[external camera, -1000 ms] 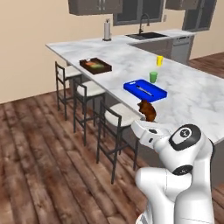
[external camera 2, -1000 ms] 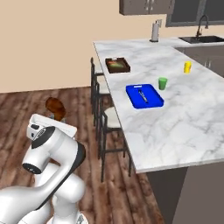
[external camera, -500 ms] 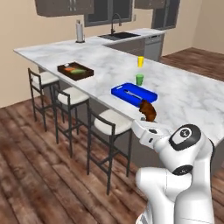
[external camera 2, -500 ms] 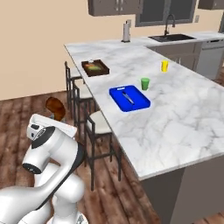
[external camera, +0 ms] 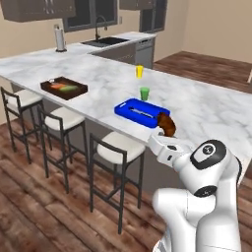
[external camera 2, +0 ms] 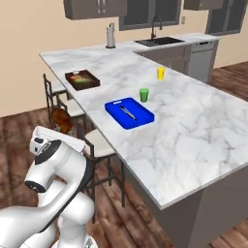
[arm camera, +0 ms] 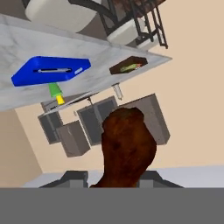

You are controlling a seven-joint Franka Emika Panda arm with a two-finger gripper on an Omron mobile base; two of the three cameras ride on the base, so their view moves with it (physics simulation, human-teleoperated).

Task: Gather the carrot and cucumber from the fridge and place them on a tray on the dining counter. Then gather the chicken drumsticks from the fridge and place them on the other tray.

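On your left, the brown tray (external camera: 64, 88) sits near the stool-side edge of the marble counter (external camera: 206, 106), with the orange carrot (external camera: 57, 85) and green cucumber (external camera: 70, 88) lying in it. Moving right, you have the blue tray (external camera: 140, 112), also near that edge, with a thin grey utensil inside. Just beyond it stands the green cup (external camera: 144, 93), and farther back the yellow cup (external camera: 139, 72). To the right of the blue tray, your end effector (external camera: 165, 139) is pinching the brown chicken drumstick (external camera: 167, 125), held up in the air just off the counter's edge; the hand view shows the drumstick (arm camera: 127, 148) rising between the finger tips. You'll find no readable brand, label or writing on any of these things.
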